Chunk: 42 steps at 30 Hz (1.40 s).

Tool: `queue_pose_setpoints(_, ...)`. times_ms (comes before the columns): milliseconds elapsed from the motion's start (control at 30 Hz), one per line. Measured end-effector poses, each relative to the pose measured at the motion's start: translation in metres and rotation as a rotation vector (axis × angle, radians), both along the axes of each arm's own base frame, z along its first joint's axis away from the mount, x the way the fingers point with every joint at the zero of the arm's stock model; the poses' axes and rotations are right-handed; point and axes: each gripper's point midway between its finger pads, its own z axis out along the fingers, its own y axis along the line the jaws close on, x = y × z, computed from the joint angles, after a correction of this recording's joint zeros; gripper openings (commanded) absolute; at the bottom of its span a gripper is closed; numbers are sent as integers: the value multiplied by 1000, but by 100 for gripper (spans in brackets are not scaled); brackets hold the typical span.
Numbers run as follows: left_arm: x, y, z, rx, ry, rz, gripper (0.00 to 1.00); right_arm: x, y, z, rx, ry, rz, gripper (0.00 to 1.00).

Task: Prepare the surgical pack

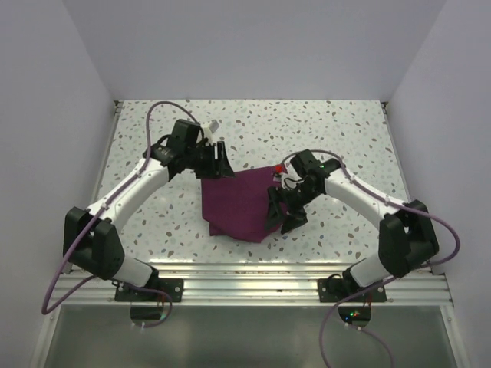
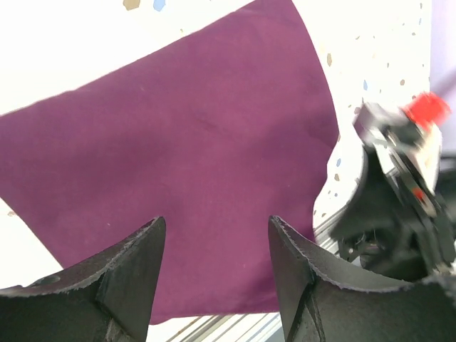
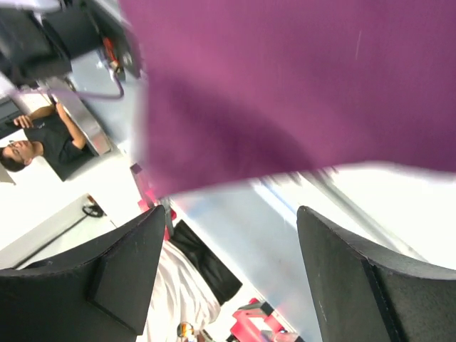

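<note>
Surgical pack [image 1: 236,205] is seen as a folded purple cloth, raised above the speckled table [image 1: 330,130] between the two arms. The left arm is stretched forward and inward, and the left gripper [image 1: 222,167] is held at the pack's far left corner, jaws spread wide with nothing gripped; the cloth lies just beyond the fingertips. The right arm is bent back at the wrist, and the right gripper [image 1: 282,211] is set at the pack's right edge, jaws parted wide and empty.
</note>
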Motion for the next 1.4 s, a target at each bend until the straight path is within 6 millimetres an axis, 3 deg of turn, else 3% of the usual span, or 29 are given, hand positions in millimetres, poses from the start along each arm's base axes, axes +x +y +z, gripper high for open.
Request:
queue_pose_setpoints(167,8,-4,-1,4,7,-25,62,-31,-17,6,-3,8,-13,80)
queue_pose_setpoints(267,6,-6,-12,39,17,-49,59,-33,-28,1,-76,11,-23,79)
queue_pose_setpoints(333,3,-10,-20,70,19,-69,57,-23,-39,0,-120,9,-76,79)
queue_pose_setpoints(467,-5,-21,-31,157,-13,-111,56,20,-64,-3,-143,19,-309,75)
queue_pose_setpoints(500,-6,-23,-32,184,-32,-116,56,30,-69,-6,-145,15,-363,69)
queue_pose_setpoints(533,-6,-24,-33,209,-49,-114,52,37,-72,-9,-151,14,-404,52)
queue_pose_setpoints(600,-4,-20,-33,261,-67,-90,47,41,-72,-18,-159,28,-450,42)
queue_pose_setpoints(633,2,-13,-31,292,-78,-59,43,41,-72,-23,-172,37,-466,32)
queue_pose_setpoints(700,23,6,-21,345,-105,32,35,37,-77,-36,-220,56,-486,21)
queue_pose_setpoints(733,38,17,-14,357,-122,83,23,35,-80,-41,-246,61,-496,13)
queue_pose_setpoints(800,73,39,3,370,-145,179,13,33,-86,-47,-287,61,-511,1)
queue_pose_setpoints(867,111,57,21,385,-173,257,4,32,-90,-54,-314,60,-525,0)
queue_pose_setpoints(967,162,56,31,394,-208,273,0,29,-94,-70,-337,71,-560,0)
queue_pose_setpoints(1033,190,41,18,385,-213,242,0,26,-94,-80,-345,90,-589,0)
queue_pose_setpoints(1100,200,27,-12,385,-170,193,0,27,-92,-91,-347,114,-621,0)
queue_pose_setpoints(1233,192,12,-79,398,-34,105,0,35,-84,-111,-347,147,-665,0)
queue_pose_setpoints(1400,177,5,-115,384,58,51,0,42,-63,-115,-293,172,-649,0)
